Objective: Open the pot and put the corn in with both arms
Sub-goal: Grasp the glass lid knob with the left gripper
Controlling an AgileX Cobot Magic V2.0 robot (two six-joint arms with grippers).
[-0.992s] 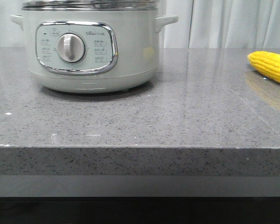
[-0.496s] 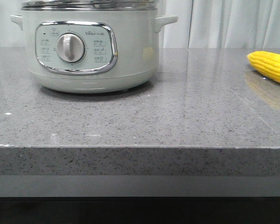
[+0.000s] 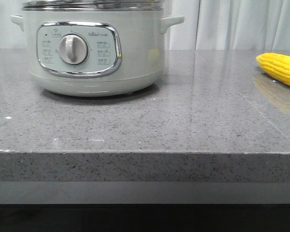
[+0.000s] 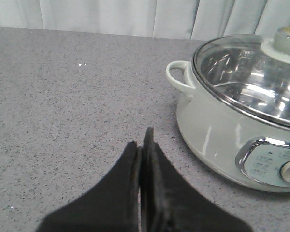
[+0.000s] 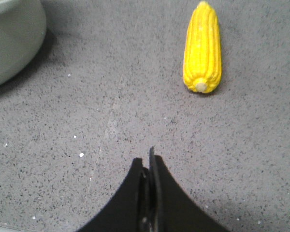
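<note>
Nothing is started yet. The pot (image 3: pixel 92 48) has its glass lid (image 4: pixel 251 72) on. The corn (image 3: pixel 280 67) lies far right on the table (image 3: pixel 183 121). The left gripper (image 4: pixel 144 145) and right gripper (image 5: pixel 149 162) are pressed together, holding nothing. Next, the left gripper must spread to lift the lid.

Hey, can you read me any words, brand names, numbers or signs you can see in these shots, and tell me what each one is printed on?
Nothing can be read for certain.
Small brand mark above the dial on the pot: too blurred to read.
Small setting labels either side of the dial, on the control panel: too small to read.
Corn, countertop and curtain: no text.
</note>
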